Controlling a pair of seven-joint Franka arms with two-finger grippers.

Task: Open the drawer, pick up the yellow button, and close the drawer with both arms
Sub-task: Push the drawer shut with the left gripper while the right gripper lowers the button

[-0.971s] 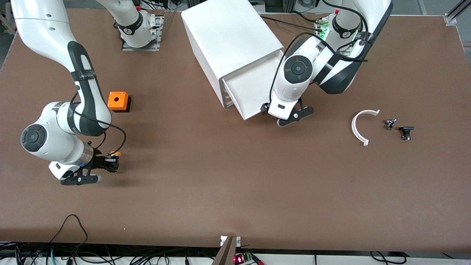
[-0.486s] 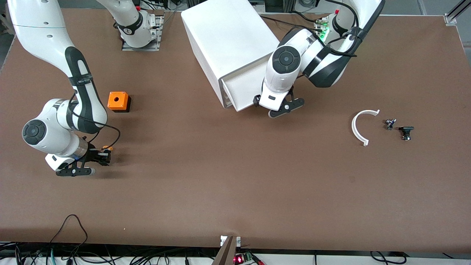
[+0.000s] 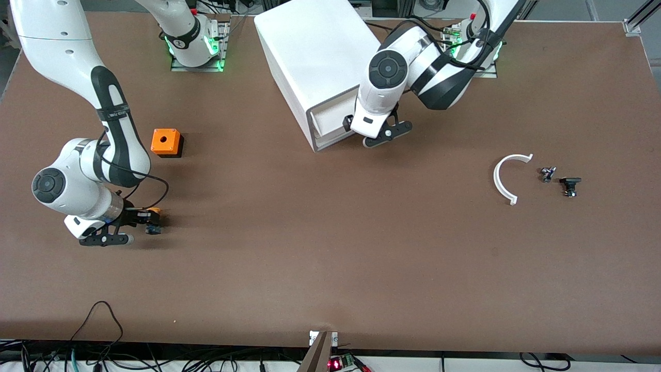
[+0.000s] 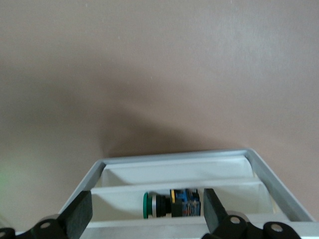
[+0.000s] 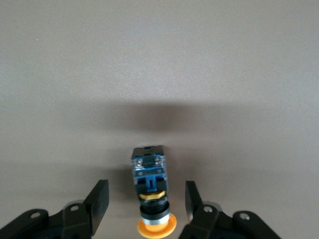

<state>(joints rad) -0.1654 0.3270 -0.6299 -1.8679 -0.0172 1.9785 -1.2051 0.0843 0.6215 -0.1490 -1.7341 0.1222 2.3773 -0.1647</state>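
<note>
- The cabinet [image 3: 323, 67] stands toward the arms' bases; its drawer [image 3: 330, 118] sticks out only a little, nearly shut.
- The left gripper [image 3: 376, 135] is at the drawer front, fingers spread wide. Judged: push straight along the slide, contact square on the front, so the cabinet does not skid.
- The right gripper [image 5: 145, 201] is low over the table, nearer the camera than the orange box [image 3: 166, 142], fingers parted.
- The button [image 5: 149, 191] lies on the table between those fingers, seemingly touching neither, cap toward the wrist.
- Judged: lift straight up to leave it undisturbed.
</note>
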